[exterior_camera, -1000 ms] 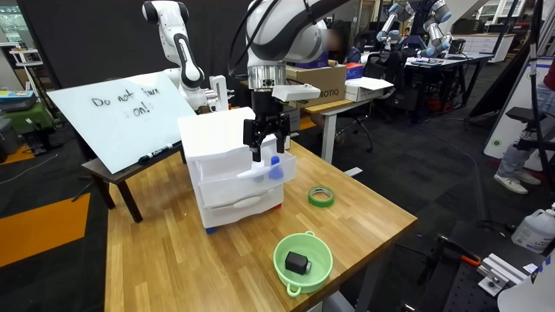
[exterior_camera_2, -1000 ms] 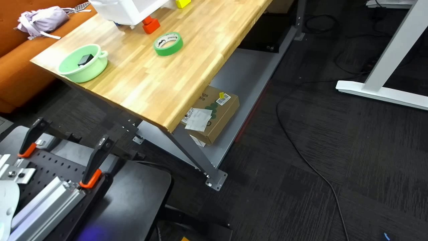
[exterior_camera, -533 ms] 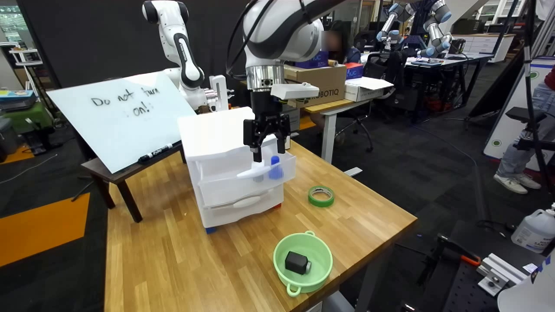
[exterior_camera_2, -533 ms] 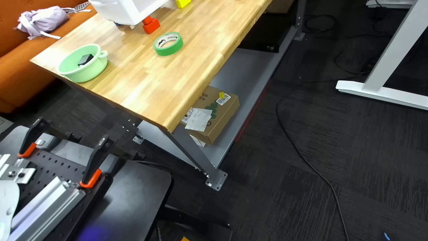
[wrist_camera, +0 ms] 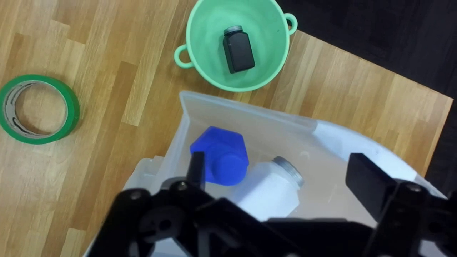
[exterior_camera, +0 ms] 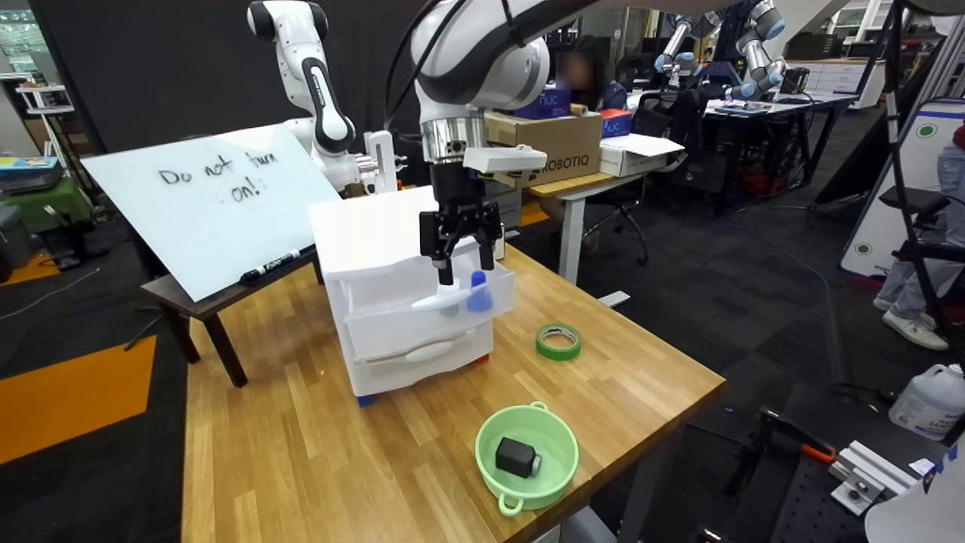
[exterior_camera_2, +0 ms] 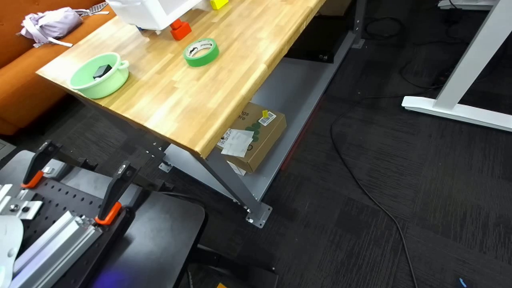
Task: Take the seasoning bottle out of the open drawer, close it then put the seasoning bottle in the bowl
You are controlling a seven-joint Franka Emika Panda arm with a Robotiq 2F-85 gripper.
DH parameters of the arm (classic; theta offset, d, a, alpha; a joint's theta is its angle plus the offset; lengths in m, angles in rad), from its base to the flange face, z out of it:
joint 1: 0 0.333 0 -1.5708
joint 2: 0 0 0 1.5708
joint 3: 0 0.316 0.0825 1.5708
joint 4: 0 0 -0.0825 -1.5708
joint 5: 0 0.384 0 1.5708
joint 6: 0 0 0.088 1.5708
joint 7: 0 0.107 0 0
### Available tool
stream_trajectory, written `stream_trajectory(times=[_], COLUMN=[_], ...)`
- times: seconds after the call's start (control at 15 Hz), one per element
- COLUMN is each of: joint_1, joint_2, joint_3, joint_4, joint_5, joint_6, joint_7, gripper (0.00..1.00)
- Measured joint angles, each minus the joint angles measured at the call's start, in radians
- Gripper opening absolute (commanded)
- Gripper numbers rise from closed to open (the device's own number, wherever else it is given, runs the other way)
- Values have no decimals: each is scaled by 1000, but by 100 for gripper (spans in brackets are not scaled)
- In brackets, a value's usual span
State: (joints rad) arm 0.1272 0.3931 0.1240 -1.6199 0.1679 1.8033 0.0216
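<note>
A white bottle (wrist_camera: 266,194) with a grey lid, seemingly the seasoning bottle, appears to lie in the pulled-out top drawer (exterior_camera: 384,332) of the white chest. Beside it in that drawer is a blue hexagonal piece (wrist_camera: 228,153) with a round knob. My open gripper (exterior_camera: 465,265) hangs over the drawer, pointing down. In the wrist view the bottle shows between the spread fingers (wrist_camera: 364,182), part of it hidden behind my gripper's body; the other finger overlaps the blue piece. Towards the table's front corner stands the light-green bowl (exterior_camera: 554,452), with a black bottle (wrist_camera: 239,51) inside.
A roll of green tape (exterior_camera: 558,342) lies on the table right of the chest. Behind the chest, at left, leans a whiteboard (exterior_camera: 203,204) on a dark stand, with another arm (exterior_camera: 320,98) near it. In an exterior view, red blocks (exterior_camera_2: 181,31) sit by the chest.
My arm and gripper have shifted slightly to the left in the exterior view, still open above the drawer. The drawer, its contents and the bowl have not moved. Legs in the right background have shifted.
</note>
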Motion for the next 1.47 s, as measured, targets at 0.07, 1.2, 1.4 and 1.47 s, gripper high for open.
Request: stream_trajectory(times=[0.07, 1.2, 1.4, 1.47], joint_1=[0, 4, 4, 4], joint_2=[11, 97, 97, 97], joint_3=[0, 4, 4, 4], joint_4=[13, 129, 126, 123], joint_5=[0, 0, 17, 26], joint_6=[-7, -56, -58, -58], joint_7=[0, -3, -3, -3], gripper=[100, 100, 100, 100])
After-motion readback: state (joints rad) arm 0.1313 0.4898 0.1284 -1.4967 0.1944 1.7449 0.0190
